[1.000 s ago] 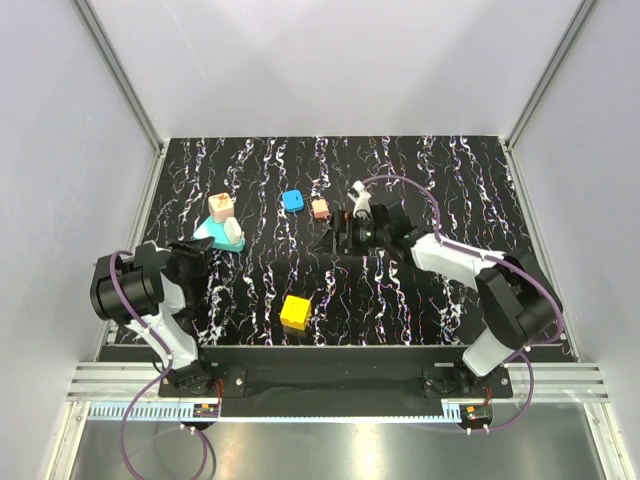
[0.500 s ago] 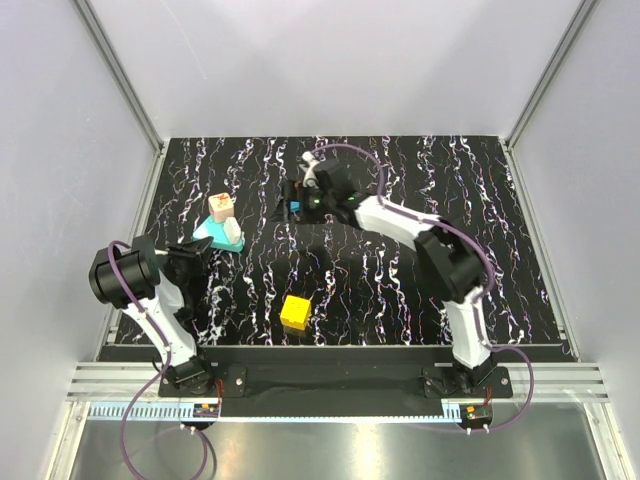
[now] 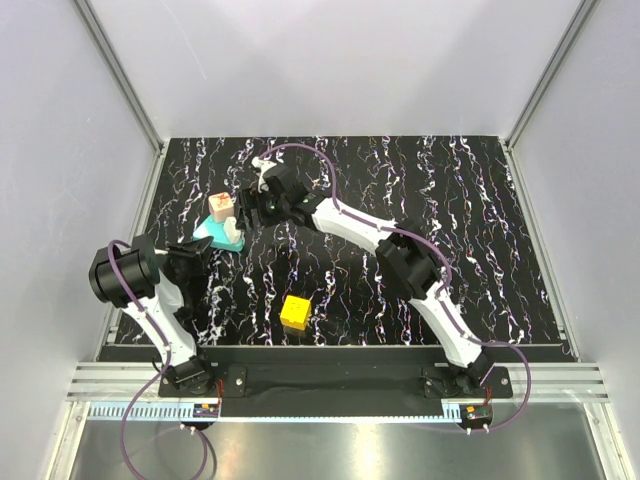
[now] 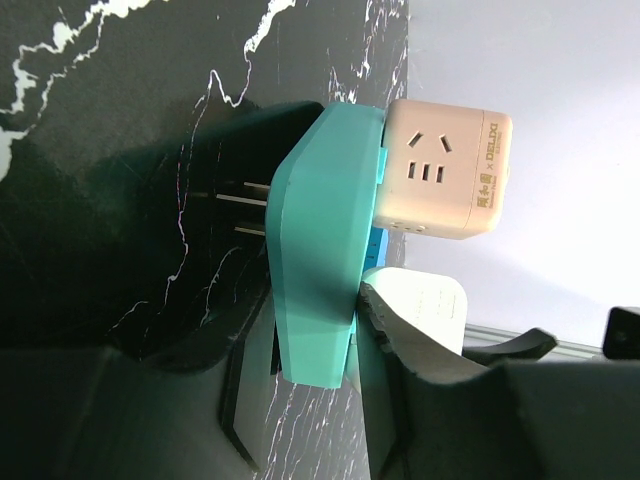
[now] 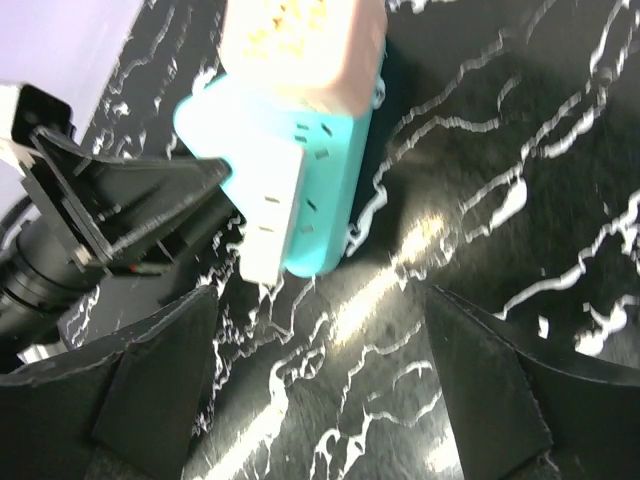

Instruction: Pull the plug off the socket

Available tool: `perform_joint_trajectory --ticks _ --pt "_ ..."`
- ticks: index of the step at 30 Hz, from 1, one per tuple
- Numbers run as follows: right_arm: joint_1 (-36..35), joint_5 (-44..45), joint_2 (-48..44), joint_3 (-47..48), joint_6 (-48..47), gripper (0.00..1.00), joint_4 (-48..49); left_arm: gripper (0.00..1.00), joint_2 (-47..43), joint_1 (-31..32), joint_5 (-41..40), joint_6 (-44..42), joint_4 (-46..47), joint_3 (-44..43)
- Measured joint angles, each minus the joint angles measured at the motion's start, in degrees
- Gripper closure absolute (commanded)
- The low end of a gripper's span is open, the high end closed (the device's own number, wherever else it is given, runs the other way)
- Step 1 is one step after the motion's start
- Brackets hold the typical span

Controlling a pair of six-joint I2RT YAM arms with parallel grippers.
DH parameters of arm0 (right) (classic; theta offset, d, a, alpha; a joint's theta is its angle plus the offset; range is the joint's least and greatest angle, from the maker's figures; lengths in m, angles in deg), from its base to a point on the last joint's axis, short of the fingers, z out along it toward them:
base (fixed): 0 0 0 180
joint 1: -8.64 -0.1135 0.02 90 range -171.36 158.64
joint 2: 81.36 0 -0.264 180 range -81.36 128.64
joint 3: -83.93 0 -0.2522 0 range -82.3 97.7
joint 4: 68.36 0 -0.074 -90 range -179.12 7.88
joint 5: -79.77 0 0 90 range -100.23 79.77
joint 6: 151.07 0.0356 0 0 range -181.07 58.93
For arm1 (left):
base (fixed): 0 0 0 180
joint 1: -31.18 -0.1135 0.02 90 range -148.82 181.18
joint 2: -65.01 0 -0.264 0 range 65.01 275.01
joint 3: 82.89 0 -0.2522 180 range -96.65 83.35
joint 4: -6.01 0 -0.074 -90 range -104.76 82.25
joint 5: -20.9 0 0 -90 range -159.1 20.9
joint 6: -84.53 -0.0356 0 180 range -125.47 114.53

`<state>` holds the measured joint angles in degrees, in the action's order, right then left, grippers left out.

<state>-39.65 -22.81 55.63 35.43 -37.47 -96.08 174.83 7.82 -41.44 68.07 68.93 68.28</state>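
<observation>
Left end effector (image 4: 315, 385) clamped on socket (image 4: 318, 240), plug (image 4: 445, 170) seated (right end effector (image 5: 325, 385) apart)

The tan plug (image 4: 445, 170) and the teal socket (image 4: 318, 250) look like smooth plastic with a soft shine, and the black table (image 3: 400, 290) with white streaks looks smooth and glossy like marble.

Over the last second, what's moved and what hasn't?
The right gripper swept leftward, jaws open, and now sits beside the plug without gripping it. The left gripper, the socket between its jaws, the plug and the yellow cube stayed put.
</observation>
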Motion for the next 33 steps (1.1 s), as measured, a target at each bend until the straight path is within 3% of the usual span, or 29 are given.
perform_joint_trajectory --ticks 10,12,22,31,33 --pt "-1.53 1.55 12.0 18.34 -2.19 0.19 -5.09 1.0 0.2 0.02 0.26 -0.15 0.07 -0.22" --pt "-2.05 1.6 14.08 20.96 -2.86 0.27 -6.16 1.0 0.17 0.04 0.26 -0.2 0.04 -0.22" --pt "-4.24 2.97 17.31 24.63 -4.61 0.45 -9.33 1.0 -1.64 0.85 -0.61 -1.53 -2.49 -0.33" --pt "-4.68 6.14 19.58 30.27 -4.11 0.48 -9.81 1.0 -2.84 1.33 -1.2 -2.12 -4.17 -0.35" --pt "-4.72 6.47 19.65 30.45 -4.11 0.54 -9.94 1.0 -2.84 1.33 -1.22 -2.12 -4.17 -0.35"
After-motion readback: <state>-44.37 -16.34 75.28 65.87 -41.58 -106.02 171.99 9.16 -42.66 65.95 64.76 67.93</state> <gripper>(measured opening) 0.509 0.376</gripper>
